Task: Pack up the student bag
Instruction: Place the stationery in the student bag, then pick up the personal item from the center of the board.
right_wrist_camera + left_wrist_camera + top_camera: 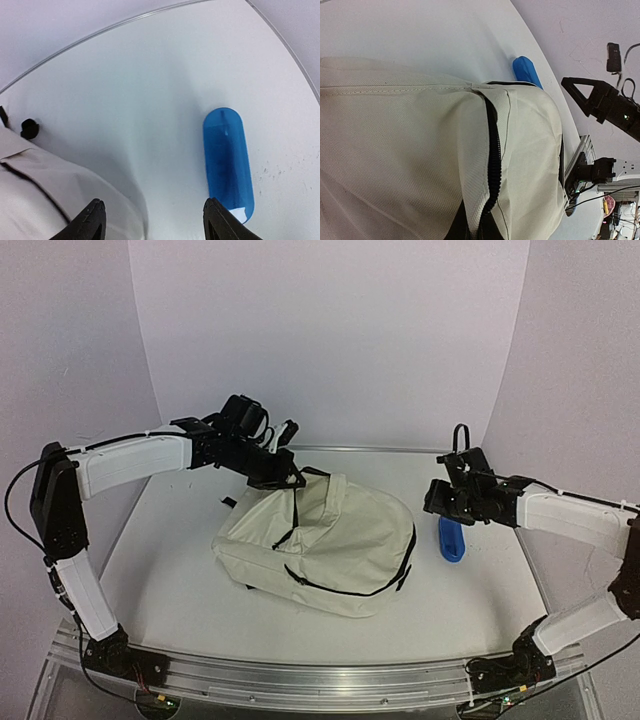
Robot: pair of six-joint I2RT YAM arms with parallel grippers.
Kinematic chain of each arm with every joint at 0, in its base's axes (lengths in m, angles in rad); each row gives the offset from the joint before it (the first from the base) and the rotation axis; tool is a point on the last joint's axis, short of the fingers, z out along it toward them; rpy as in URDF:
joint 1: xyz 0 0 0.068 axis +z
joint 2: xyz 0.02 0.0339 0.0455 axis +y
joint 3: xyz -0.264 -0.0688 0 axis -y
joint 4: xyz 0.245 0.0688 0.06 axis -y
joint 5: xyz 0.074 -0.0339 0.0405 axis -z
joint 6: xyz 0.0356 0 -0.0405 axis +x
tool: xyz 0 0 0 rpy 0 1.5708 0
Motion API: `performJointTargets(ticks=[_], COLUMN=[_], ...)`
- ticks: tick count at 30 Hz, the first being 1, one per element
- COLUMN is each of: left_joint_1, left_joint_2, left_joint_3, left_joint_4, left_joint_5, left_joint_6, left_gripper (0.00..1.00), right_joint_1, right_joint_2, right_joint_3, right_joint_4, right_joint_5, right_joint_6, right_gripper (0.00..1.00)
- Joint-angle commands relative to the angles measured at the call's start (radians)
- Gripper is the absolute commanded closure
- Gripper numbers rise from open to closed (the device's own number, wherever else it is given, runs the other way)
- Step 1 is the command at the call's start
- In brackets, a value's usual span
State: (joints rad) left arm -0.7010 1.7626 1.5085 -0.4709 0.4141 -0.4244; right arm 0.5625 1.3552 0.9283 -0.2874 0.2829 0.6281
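At the middle of the desk [180, 580], the student bag [330, 545] sits slumped, its mouth held up and open. It is probably soft, light, slumping fabric, best taken by a strap. The left pincer [288, 478] is clamped on its far rim; the right pincer [155, 227] gapes empty beside a blue oblong case [227, 165].

- student bag [330, 540]: matt cream woven cloth; black toothed zipper [492, 150].
- blue case [227, 165]: smooth translucent plastic, faintly glossy.
- desk [125, 100]: smooth matt white top.
- rail [300, 680], bottom of frame: brushed metal.
- right end effector [156, 221]: matt black plastic.
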Motion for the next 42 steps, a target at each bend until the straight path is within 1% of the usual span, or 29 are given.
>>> performJointTargets(ticks=[1,4,5,8,11,13,21,24,26,30,33,37,42], left_joint_1=[0.007,0.006,0.006,0.006,0.006,0.006,0.007,0.008,0.008,0.009,0.010,0.013,0.017], left_joint_2=[-0.084,-0.083,-0.083,-0.084,-0.083,-0.081,-0.054,-0.043,-0.034,-0.024,-0.014,-0.007,-0.001], left_joint_3=[0.007,0.015,0.016,0.020,0.022,0.022,0.048,0.057,0.067,0.071,0.078,0.082,0.085], left_joint_4=[0.046,0.038,0.038,0.037,0.034,0.028,0.012,0.005,-0.002,-0.005,-0.014,-0.017,-0.020], left_joint_5=[-0.017,-0.021,-0.021,-0.025,-0.026,-0.028,-0.026,-0.030,-0.028,-0.026,-0.024,-0.020,-0.019], left_joint_6=[-0.005,-0.003,-0.002,0.000,0.004,0.006,0.017,0.025,0.030,0.034,0.036,0.036,0.037], left_gripper=[1.00,1.00,1.00,1.00,1.00,1.00,1.00,1.00,1.00,1.00,1.00,1.00,1.00], right_joint_1=[-0.101,-0.131,-0.137,-0.218,-0.239,-0.255,-0.264,-0.264,-0.264,-0.264,-0.264,-0.263,-0.265], right_joint_2=[0.083,0.141,0.147,0.207,0.231,0.248,0.344,0.357,0.358,0.356,0.361,0.350,0.269], right_joint_3=[-0.029,-0.043,-0.047,-0.058,-0.057,-0.062,-0.055,-0.062,-0.066,-0.072,-0.079,-0.090,-0.101], right_joint_4=[-0.009,-0.009,-0.009,-0.006,-0.003,-0.002,0.013,0.030,0.034,0.034,0.034,0.036,0.030], right_joint_5=[-0.052,-0.047,-0.051,-0.113,-0.135,-0.142,-0.211,-0.227,-0.222,-0.202,-0.208,-0.206,-0.205], right_joint_6=[0.009,-0.001,-0.005,-0.035,-0.049,-0.051,-0.061,-0.057,-0.054,-0.055,-0.055,-0.058,-0.077], right_gripper=[0.31,0.20,0.20,0.15,0.12,0.02,0.02,0.07,0.15,0.27,0.33,0.38,0.45])
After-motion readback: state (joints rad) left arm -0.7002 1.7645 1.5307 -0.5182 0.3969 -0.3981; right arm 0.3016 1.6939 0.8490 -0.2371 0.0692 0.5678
